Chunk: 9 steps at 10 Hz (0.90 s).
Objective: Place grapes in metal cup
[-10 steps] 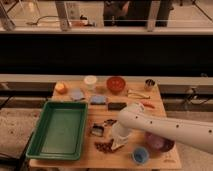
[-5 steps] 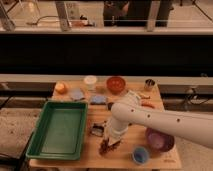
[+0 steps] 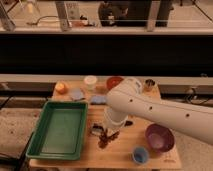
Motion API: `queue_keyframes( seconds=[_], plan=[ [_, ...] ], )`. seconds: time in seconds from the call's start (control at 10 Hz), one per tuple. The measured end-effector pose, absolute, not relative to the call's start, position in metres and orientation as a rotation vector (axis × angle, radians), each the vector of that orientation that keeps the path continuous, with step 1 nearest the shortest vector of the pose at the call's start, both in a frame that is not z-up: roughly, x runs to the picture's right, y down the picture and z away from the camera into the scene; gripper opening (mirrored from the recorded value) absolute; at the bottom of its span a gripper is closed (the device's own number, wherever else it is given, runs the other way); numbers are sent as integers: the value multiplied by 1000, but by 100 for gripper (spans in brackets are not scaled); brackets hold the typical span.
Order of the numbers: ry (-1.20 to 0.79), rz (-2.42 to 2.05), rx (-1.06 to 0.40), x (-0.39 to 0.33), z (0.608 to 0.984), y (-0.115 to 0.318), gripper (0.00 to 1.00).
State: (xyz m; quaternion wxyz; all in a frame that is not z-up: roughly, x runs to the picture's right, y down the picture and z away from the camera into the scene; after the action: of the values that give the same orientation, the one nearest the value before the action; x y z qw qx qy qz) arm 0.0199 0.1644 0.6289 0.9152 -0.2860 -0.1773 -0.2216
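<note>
The grapes [image 3: 106, 140] are a dark cluster in the air above the wooden table [image 3: 120, 159], near its front middle. My gripper [image 3: 108, 133] points down right over them at the end of the thick white arm [image 3: 150, 112], which reaches in from the right; it holds them. The metal cup [image 3: 149, 85] stands small and shiny at the table's far right corner, well away from the gripper.
A green tray [image 3: 56, 131] fills the table's left side. A purple bowl [image 3: 160, 138] and a small blue cup [image 3: 140, 155] stand front right. At the back are an orange [image 3: 60, 87], a white container [image 3: 90, 81], a red bowl [image 3: 114, 81] and blue items [image 3: 76, 95].
The arm has swung left and risen, now covering the table's middle. The gripper has risen with the grapes.
</note>
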Motion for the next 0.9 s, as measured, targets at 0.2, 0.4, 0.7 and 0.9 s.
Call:
queue_keyframes(
  seconds=[0.2, 0.4, 0.7, 0.9],
  plan=[
    [-341, -452, -538, 33, 611, 143, 0],
    [-316, -447, -491, 41, 594, 124, 0],
    [-274, -445, -436, 51, 566, 95, 0],
    [-255, -436, -419, 61, 560, 87, 0]
  ],
)
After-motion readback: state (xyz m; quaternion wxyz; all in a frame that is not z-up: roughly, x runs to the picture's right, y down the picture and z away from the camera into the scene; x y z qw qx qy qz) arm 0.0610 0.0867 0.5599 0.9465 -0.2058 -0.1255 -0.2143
